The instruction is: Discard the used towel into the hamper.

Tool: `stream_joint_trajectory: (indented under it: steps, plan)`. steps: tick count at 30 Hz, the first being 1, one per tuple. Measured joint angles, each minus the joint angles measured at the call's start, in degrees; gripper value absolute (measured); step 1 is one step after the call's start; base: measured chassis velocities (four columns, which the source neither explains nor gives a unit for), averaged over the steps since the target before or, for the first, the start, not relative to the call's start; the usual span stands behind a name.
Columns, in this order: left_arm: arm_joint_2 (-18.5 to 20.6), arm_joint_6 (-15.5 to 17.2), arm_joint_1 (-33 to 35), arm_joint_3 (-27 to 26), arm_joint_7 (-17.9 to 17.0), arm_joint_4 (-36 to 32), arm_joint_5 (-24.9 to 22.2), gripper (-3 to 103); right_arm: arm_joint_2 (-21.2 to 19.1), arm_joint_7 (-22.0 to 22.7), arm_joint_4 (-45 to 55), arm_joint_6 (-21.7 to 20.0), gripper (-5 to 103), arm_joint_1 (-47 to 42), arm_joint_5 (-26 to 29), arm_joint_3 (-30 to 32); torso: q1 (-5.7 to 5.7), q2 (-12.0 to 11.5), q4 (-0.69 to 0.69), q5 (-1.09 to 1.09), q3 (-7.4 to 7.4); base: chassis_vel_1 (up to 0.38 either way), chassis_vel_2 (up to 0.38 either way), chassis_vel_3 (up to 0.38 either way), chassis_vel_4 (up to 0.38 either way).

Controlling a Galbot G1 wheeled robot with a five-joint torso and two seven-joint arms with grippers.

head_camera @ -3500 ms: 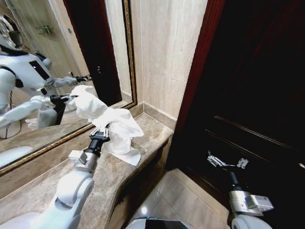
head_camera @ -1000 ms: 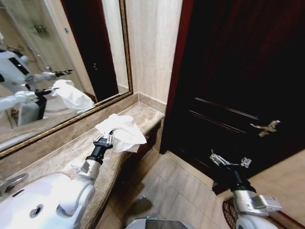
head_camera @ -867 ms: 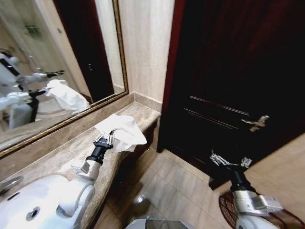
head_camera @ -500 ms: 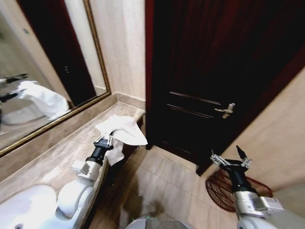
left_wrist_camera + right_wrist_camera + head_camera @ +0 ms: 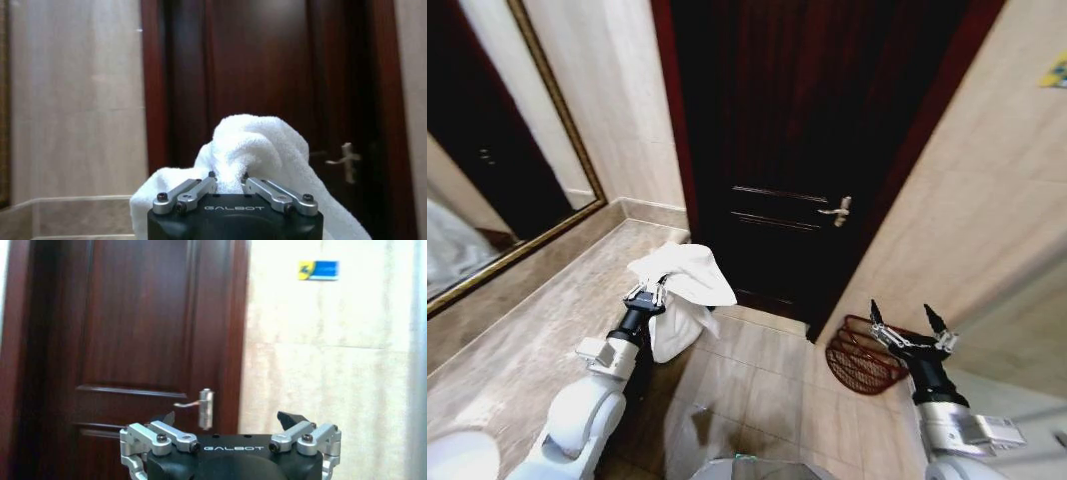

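Head view showed the left end effector (image 5: 644,296) clamped on the white towel (image 5: 682,285), held in the air above the floor, while the hamper (image 5: 859,355) stood on the floor well off to the robot's right, against the wall just beside the open, empty right end effector (image 5: 907,336), which hid part of its rim

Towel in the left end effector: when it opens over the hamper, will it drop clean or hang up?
The towel looks soft and floppy, drooping in folds below the left end effector, so it should probably fall limp. Its terry pile is bunched between the fingers and may cling briefly. The hamper has open slats that could snag a trailing corner.
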Motion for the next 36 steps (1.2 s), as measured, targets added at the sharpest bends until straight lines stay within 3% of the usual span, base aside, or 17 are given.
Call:
stream_joint_trajectory:
  steps: [36]
  plan:
    - [-0.5, -1.1, -0.4, 0.7, 1.2, 1.1, 0.0, 7, 0.0, -1.7, 0.0, 2.0, 100, -1.2, -0.7, -0.4, -0.01, 0.0, -0.02, 0.02, 0.0, -0.052, -0.169, -0.168, -0.05]
